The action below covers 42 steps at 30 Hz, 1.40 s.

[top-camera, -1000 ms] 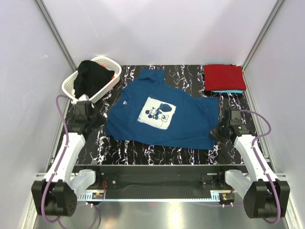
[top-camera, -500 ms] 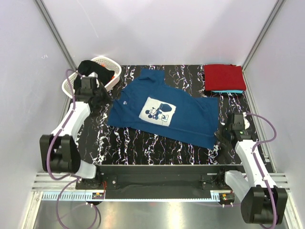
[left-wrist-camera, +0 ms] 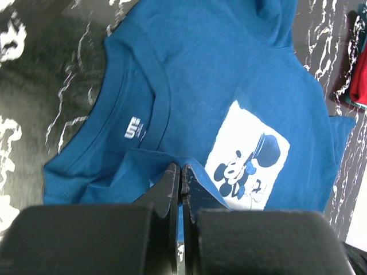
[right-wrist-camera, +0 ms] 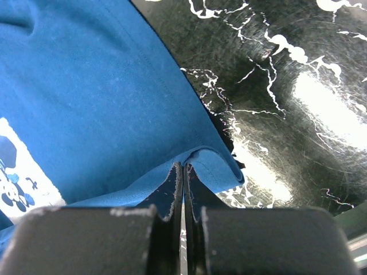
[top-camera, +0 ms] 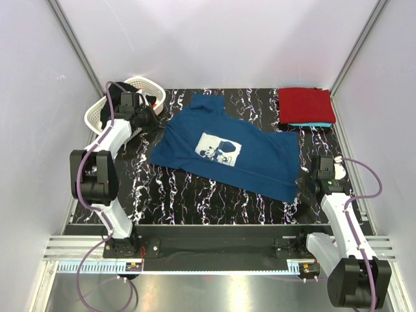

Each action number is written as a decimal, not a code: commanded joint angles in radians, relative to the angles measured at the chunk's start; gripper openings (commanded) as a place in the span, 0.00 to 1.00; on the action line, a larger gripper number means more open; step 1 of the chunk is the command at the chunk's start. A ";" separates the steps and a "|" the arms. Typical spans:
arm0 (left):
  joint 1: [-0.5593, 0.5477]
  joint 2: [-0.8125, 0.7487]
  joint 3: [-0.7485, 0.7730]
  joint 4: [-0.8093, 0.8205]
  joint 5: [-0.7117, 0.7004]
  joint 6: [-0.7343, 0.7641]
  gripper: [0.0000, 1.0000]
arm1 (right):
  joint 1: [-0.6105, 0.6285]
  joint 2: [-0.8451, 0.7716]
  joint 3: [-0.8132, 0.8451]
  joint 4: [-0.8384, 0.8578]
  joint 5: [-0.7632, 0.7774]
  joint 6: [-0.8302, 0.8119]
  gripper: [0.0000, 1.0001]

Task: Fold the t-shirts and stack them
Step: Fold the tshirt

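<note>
A blue t-shirt [top-camera: 227, 156] with a white cartoon print [top-camera: 218, 150] lies spread face up on the black marbled table [top-camera: 195, 195]. My left gripper [top-camera: 155, 125] is shut on a fold of cloth at its left shoulder, near the collar [left-wrist-camera: 150, 97]; in the left wrist view the left gripper [left-wrist-camera: 180, 169] pinches blue fabric. Shut on the hem corner at the shirt's near right is my right gripper [top-camera: 301, 185], and that right gripper [right-wrist-camera: 182, 167] shows cloth folded over its tips. A folded red t-shirt [top-camera: 305, 104] rests on a turquoise one [top-camera: 311, 123] at the far right.
A white lattice basket [top-camera: 97, 114] holding dark cloth [top-camera: 120, 97] stands at the far left, just behind my left arm. White walls close in the table on three sides.
My left arm has swung from the near left up toward the basket, pulling the shirt's shoulder with it. The right gripper has drawn the hem corner slightly nearer and to the right. The shirt's near side is starting to fold over the print.
</note>
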 commanded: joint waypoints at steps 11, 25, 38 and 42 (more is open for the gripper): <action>-0.023 0.066 0.113 0.009 0.016 0.088 0.00 | -0.007 0.001 0.011 0.024 0.114 0.046 0.00; -0.028 0.140 0.193 -0.004 0.008 0.117 0.04 | -0.007 0.033 -0.008 0.063 0.149 0.034 0.02; -0.031 0.218 0.241 -0.014 0.031 0.119 0.02 | -0.007 0.047 -0.017 0.098 0.146 0.031 0.00; -0.036 0.233 0.247 -0.029 -0.013 0.124 0.03 | -0.007 0.090 -0.004 0.098 0.149 0.014 0.00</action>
